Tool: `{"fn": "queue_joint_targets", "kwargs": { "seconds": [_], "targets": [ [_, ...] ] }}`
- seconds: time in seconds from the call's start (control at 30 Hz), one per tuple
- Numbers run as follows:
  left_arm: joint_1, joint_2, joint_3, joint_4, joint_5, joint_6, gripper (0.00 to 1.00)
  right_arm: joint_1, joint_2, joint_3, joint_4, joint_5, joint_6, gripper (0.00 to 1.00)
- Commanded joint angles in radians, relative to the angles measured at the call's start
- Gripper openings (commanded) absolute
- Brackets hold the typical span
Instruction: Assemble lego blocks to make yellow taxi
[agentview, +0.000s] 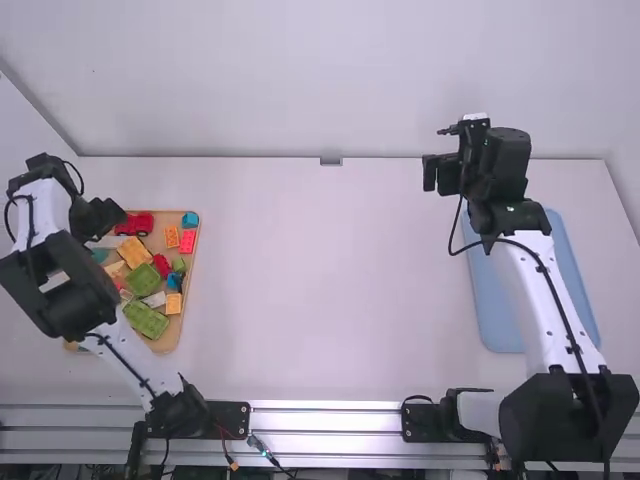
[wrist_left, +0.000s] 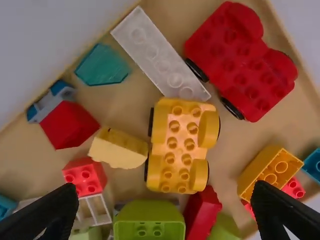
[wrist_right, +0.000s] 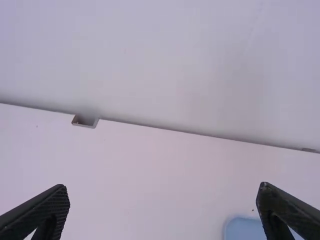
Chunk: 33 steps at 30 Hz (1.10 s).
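On the left, the left end effector (agentview: 119, 210) hangs wide, fingers apart, at the wooden tray (wrist_left: 232, 150)! In that tray sits the yellow wheeled base (wrist_left: 172, 145), studs up, long axis running from the white brick (wrist_left: 160, 60) toward the green block (wrist_left: 149, 222), red car base (wrist_left: 240, 60) alongside. Across the desk (agentview: 330, 280), the right end effector (agentview: 438, 173) gapes wide, its arm over the blue tray (agentview: 495, 310)!

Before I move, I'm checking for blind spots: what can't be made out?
- High view: left part of brown wooden tray, mostly behind left arm.
- Left wrist view: end of lime-green plastic block, cut by bottom edge.
- Right wrist view: rest of flat blue mat, past bottom edge.
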<state>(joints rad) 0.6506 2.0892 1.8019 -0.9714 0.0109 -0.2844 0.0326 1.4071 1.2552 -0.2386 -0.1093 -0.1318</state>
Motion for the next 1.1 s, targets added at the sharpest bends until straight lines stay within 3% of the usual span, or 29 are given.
{"fn": "queue_joint_targets", "kwargs": {
  "seconds": [0.0,0.4,0.53,0.67,0.83,1.07],
  "targets": [
    [-0.007,0.029,0.001,0.010,0.026,0.023,0.91,0.001,0.010,0.040,-0.003,-0.002,0.004,0.99],
    [-0.095,0.044,-0.113,0.111,-0.010,0.001,0.76,0.001,0.010,0.040,-0.003,-0.002,0.004,0.99],
    [-0.138,0.043,-0.113,0.071,-0.161,-0.112,0.81,0.001,0.010,0.040,-0.008,-0.002,0.003,0.99],
    [-0.138,0.043,-0.113,0.045,-0.196,-0.155,0.83,0.000,0.010,0.040,-0.013,-0.002,0.003,0.99],
    [-0.108,0.044,-0.122,0.047,-0.171,-0.152,0.84,0.000,0.010,0.040,-0.014,-0.002,0.004,0.99],
    [-0.094,0.043,-0.222,0.143,-0.084,-0.083,0.79,0.000,0.010,0.040,-0.016,-0.002,0.004,0.99]
  ]
}}
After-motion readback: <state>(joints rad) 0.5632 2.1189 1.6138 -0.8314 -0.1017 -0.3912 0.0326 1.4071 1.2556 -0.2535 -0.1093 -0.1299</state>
